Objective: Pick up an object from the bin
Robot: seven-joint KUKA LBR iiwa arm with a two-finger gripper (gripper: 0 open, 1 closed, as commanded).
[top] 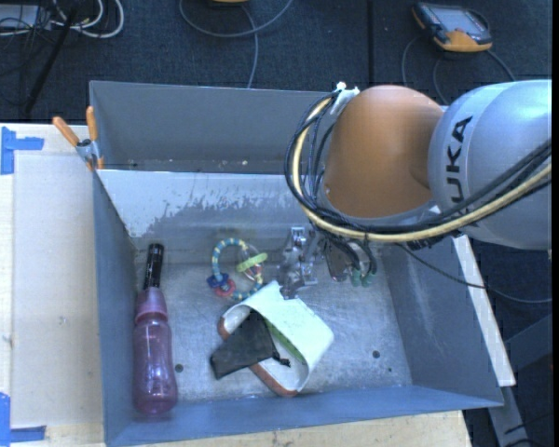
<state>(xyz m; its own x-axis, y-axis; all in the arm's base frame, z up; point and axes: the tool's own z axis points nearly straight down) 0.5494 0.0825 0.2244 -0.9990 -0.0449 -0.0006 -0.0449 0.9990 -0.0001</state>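
The silver arm point(489, 147) reaching in from the right bears black letters, of which "UKA" can be read beside its rounded orange cover point(382, 152); a loop of black and yellow cables point(303, 170) runs round that cover; below it the end effector point(293, 270) hangs low near the middle of the grey bin point(196, 128), and whether it is spread or pressed together I cannot tell from where I stand; its tip is at the upper edge of a flat white sole-shaped thing point(298, 329) with a brown rim, which lies mid-bin toward the near wall; whether the 2 touch I cannot tell; a crumpled black cloth point(242, 350) lies over that thing's left part; 1 ring toy of coloured beads point(231, 264) lies just left of the end effector; 1 pink bottle point(153, 352) with a black cap lies along the left wall, well apart from the rest.
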